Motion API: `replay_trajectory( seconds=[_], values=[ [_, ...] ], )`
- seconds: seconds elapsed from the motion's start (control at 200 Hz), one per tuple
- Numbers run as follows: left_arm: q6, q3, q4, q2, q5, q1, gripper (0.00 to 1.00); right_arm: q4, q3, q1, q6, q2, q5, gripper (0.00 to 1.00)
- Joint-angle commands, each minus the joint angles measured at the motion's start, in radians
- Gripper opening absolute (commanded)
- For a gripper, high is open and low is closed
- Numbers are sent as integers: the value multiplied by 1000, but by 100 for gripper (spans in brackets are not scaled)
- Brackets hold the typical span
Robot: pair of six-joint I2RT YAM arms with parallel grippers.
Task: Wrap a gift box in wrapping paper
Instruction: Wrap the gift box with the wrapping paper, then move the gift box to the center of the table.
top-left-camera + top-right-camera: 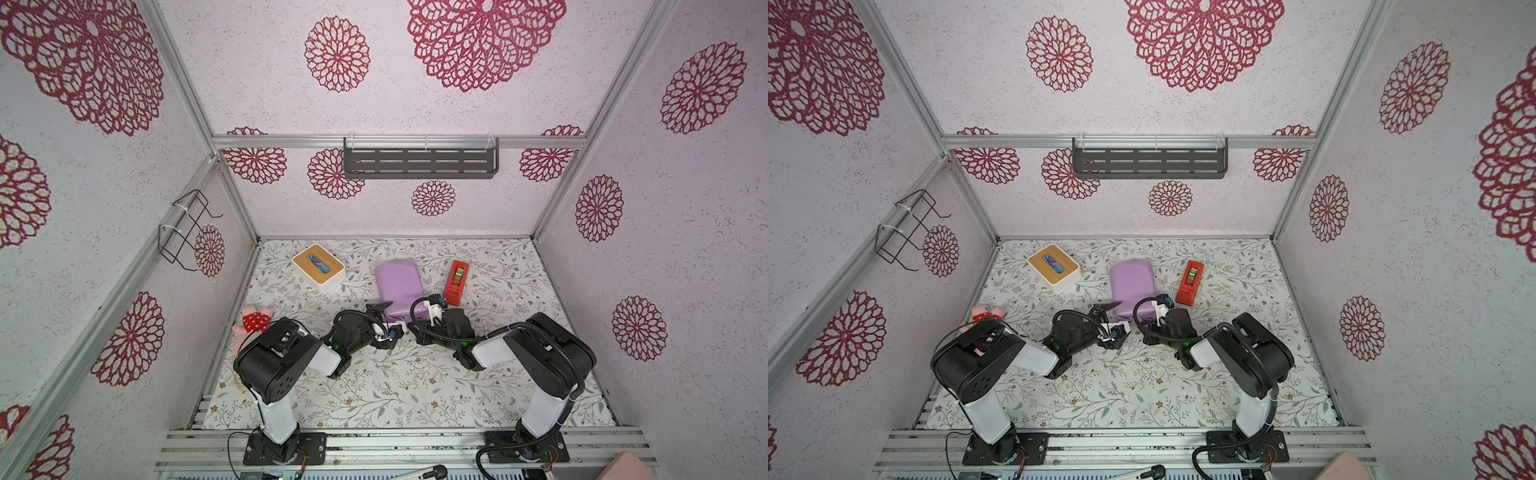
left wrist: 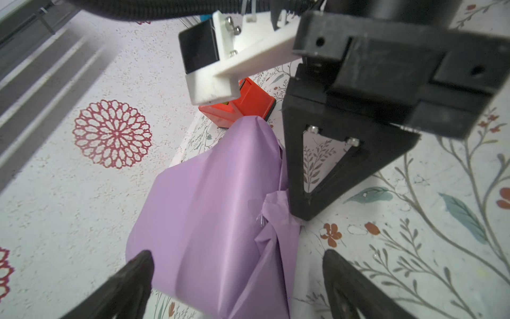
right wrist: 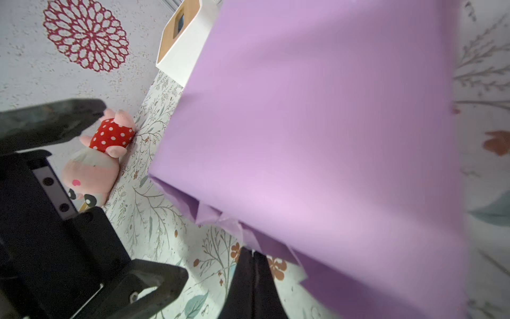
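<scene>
A: Gift box: location, tool states?

B: Hidden under the lilac wrapping paper (image 1: 398, 282), mid-worktop (image 1: 415, 382), between the tissue box (image 1: 318, 263) and the red tape dispenser (image 1: 456, 282). No navy shows. Left tool (image 2: 237, 256) stands apart, straddling the parcel's near end. Right tool (image 2: 301, 212) is together, tip against the bunched end folds; whether paper is nipped, cannot tell.

A: Step?

B: Probably closing that end. Press the folds flat against the box before creasing, gently, since the sheet looks thin.

A: Writing?

B: None legible; the dispenser's mark is too small.
</scene>
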Motion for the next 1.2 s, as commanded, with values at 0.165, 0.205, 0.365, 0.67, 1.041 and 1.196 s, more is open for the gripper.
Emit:
replay_trajectory(
  seconds=[0.165, 0.205, 0.365, 0.67, 1.041, 1.196],
  values=[
    [-115, -81, 145, -41, -48, 9, 98, 100, 2, 5, -4, -43, -36, 0],
    [-126, -89, 163, -39, -56, 10, 98, 101, 6, 5, -3, -39, -32, 0],
    [-141, -101, 200, -41, -97, 11, 98, 42, 55, 5, -3, -3, 0, 0],
    [-158, -95, 195, -33, -142, 11, 97, 22, 87, 5, 3, -6, -9, 0],
    [-639, -104, 289, -101, -327, 11, 100, -239, -7, -50, -64, -375, 59, 16],
    [-1207, 22, -252, -281, -491, 20, 93, -544, 198, -72, -61, -326, 183, 43]
  ],
)
